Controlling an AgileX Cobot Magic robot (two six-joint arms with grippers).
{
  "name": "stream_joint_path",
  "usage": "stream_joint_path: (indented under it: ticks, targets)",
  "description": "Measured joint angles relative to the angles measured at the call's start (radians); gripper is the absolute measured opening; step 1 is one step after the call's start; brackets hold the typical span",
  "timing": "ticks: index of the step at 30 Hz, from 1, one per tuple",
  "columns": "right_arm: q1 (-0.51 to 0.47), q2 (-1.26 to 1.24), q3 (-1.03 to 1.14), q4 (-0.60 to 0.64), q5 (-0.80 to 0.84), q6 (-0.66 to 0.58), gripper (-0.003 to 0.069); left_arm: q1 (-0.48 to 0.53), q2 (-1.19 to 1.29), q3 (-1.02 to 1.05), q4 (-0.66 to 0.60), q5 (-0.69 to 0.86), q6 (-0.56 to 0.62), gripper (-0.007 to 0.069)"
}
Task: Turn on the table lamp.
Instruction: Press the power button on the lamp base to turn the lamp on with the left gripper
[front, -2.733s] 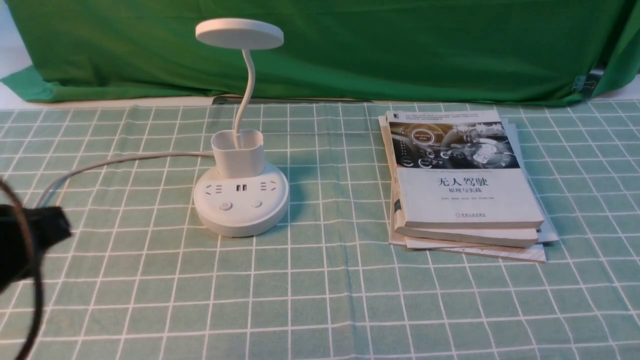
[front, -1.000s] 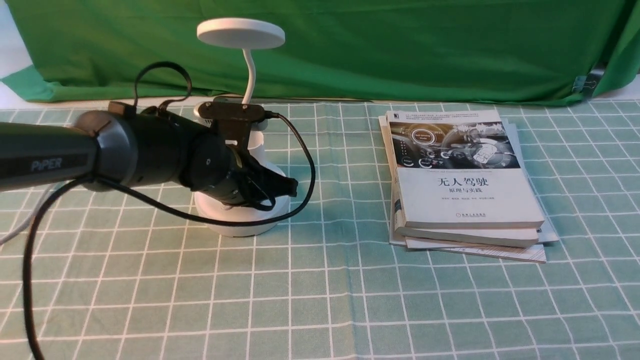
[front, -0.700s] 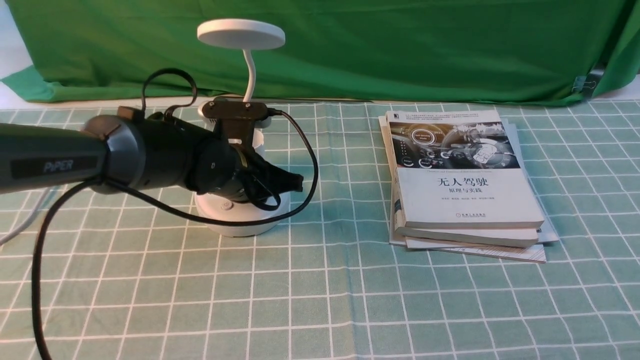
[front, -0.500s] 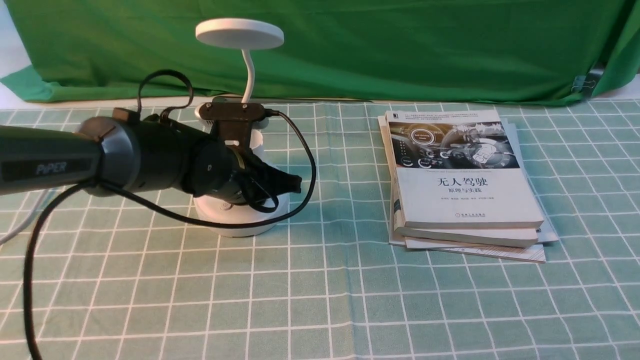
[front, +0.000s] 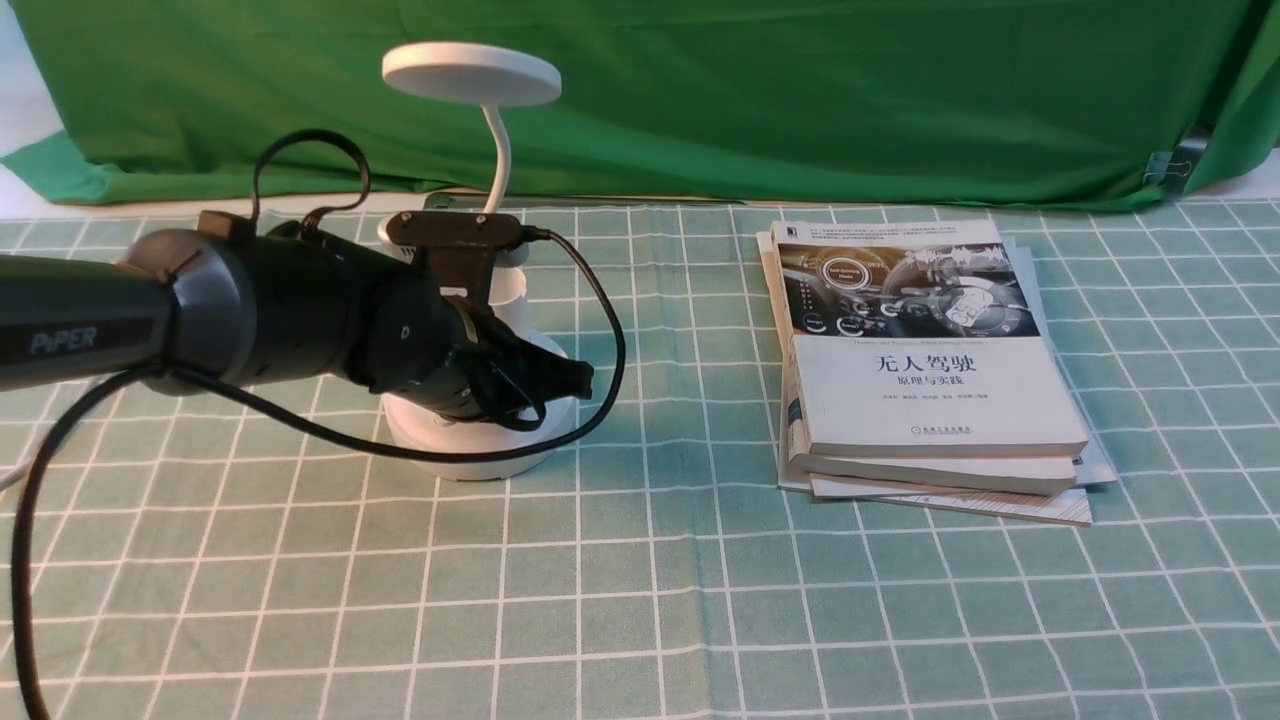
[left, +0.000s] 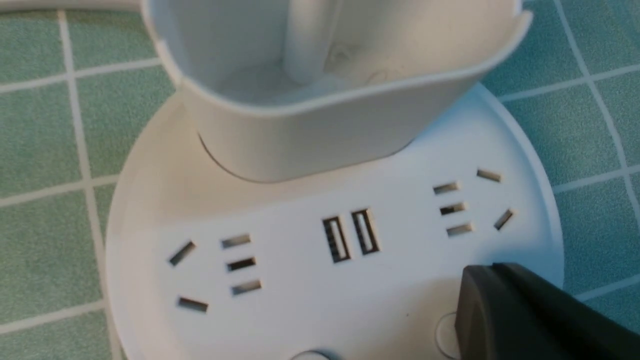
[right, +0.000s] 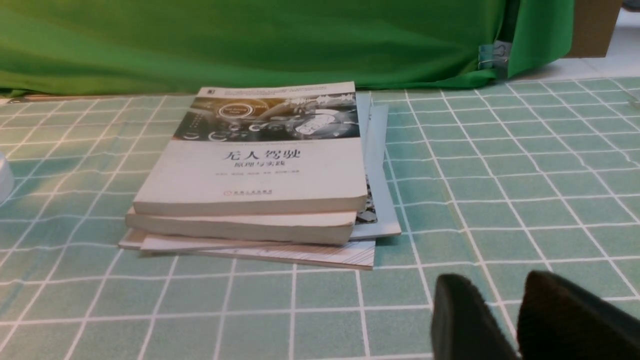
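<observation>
Front view: the table lamp (front: 470, 75) stands on the left half of the bench, which is covered by a pale green cloth (front: 650, 600) checked with white lines. The left hand (front: 575, 378) is held low across the front of the lamp's round base (front: 480, 458), so that much of the base is hidden by the black arm and its looping cable.

In the left wrist view the dark, matte tip of the left hand (left: 525, 320) is seen over 1 of the 2 buttons (left: 445, 336), at the base's front rim. Whether the button is touched cannot be told. No gap is seen between the fingers, and nothing is held.

The lamp is made of smooth white plastic. A flat disc head is carried on a thin curved neck, which rises from a cup-like holder (left: 320, 125) with rounded corners. 2 USB ports (left: 350, 239) are set between 2 groups of socket slots.

A stack of paperback books (front: 930, 380) lies well apart on the right. In the right wrist view the right hand (right: 505, 300) is seen near the stack, its 2 fingers drawn almost together and empty.
</observation>
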Motion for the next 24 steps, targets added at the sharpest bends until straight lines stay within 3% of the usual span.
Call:
stream_joint_path:
  ticks: [24]
  targets:
    - [0.0, 0.0, 0.0, 0.0, 0.0, 0.0, 0.0238, 0.0, -0.011, 0.002, 0.021, 0.026, 0.008, 0.0]
